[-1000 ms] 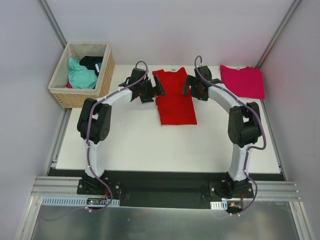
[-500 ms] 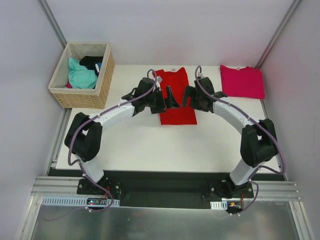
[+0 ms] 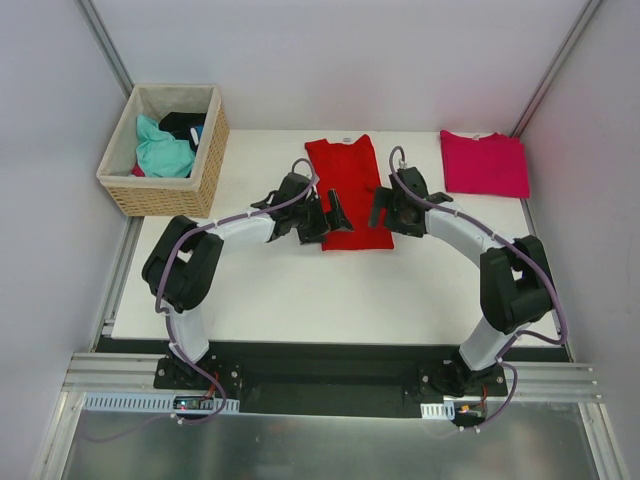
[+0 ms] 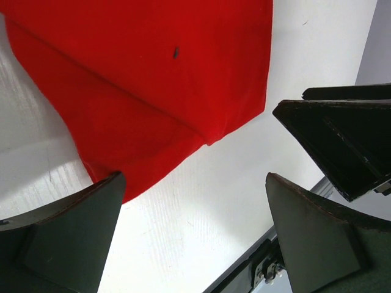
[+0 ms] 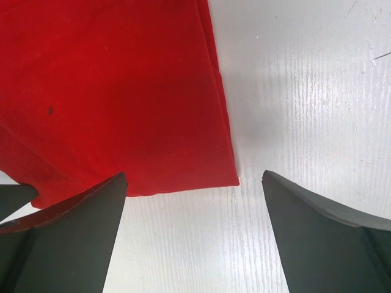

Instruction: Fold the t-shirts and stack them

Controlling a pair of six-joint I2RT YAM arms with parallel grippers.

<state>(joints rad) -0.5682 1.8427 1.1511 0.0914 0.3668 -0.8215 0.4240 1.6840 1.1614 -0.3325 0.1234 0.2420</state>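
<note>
Hovering at near corners of folded red t-shirt (image 3: 345, 185): left fingers (image 4: 61, 244), right fingers (image 5: 317, 238), both pairs gaping wide, gripping nothing. Pink t-shirt (image 3: 485, 163) lying in tabletop's (image 3: 300, 290) far right corner.

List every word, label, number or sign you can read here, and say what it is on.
No text can be read in any view.
red t-shirt: its small pale neck label is too small to read.
pink t-shirt: no print visible.
basket: no marking visible.
</note>
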